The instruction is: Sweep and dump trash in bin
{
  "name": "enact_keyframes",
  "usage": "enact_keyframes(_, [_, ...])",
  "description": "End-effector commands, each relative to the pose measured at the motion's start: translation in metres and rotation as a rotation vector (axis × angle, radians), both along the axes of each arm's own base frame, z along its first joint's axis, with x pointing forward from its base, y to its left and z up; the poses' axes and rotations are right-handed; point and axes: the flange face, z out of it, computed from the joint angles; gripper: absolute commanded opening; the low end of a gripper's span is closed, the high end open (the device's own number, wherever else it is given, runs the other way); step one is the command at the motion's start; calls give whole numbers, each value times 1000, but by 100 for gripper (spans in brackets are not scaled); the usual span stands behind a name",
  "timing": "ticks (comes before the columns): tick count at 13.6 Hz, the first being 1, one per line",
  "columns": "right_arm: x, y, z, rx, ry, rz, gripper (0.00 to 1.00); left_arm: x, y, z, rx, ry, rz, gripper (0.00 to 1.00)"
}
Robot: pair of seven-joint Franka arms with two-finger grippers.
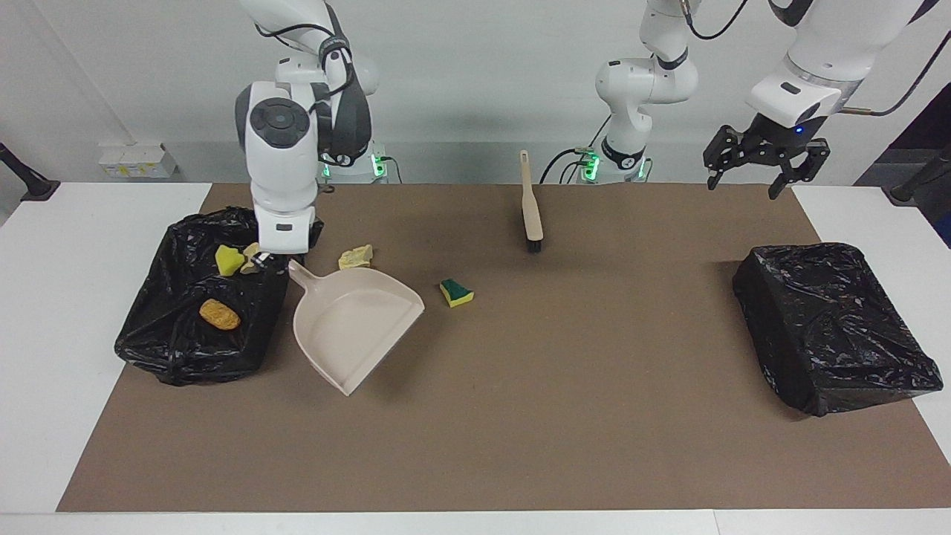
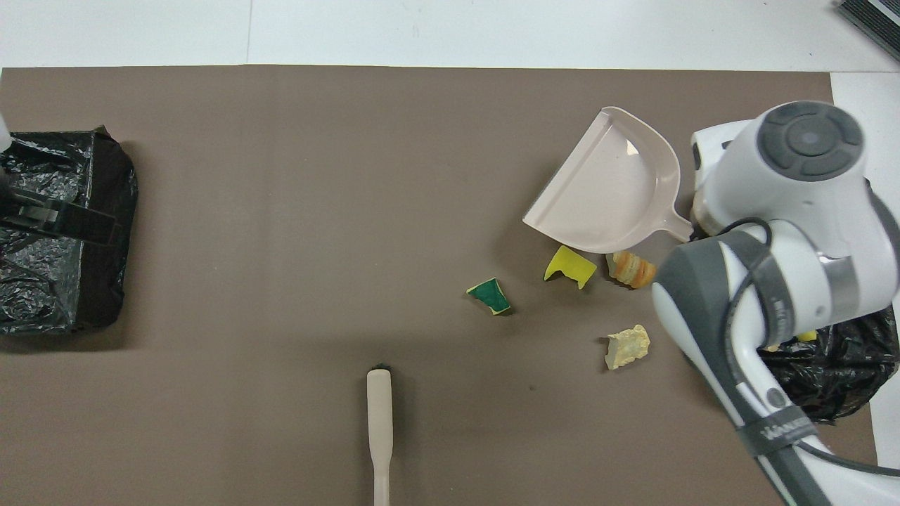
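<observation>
Risk: right gripper (image 1: 261,258), clamped on dustpan (image 1: 355,325) handle, holds pan over loose trash (image 2: 570,266) beside bin (image 1: 178,349); careless lowering could scatter pieces. Left gripper (image 1: 765,162) waits wide open, empty. Brush (image 1: 530,204) lies unused.

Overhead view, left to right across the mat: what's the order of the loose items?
Beige brush with black bristles → green-topped sponge piece → yellow sponge wedge → pale crumpled wad.
</observation>
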Motion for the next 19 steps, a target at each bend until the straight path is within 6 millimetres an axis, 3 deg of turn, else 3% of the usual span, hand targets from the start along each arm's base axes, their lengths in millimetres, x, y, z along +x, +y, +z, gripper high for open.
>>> enact_keyframes(1, [-7,59,-6,53,-69,-251,0,-4,1,7,0,13,-8,100])
enact_keyframes(4, [-19,128,-36,100,-62,-434,0,-4,2,6,-1,11,3,100])
enact_keyframes(7, [-23,212,-57,164,-39,-499,0,-6,2,10,-2,2,1,100])
enact_keyframes(9, [-19,266,-67,176,-62,-562,0,-9,2,15,-2,-7,4,100])
enact_keyframes(11, [-12,302,-83,187,-83,-648,0,-9,1,16,-3,-10,3,100])
enact_keyframes(15, [-10,352,-107,259,-67,-791,0,-9,1,15,-3,-13,-2,100])
enact_keyframes(19, [-14,361,-113,283,-15,-927,0,-9,-3,11,-8,-46,-16,100])
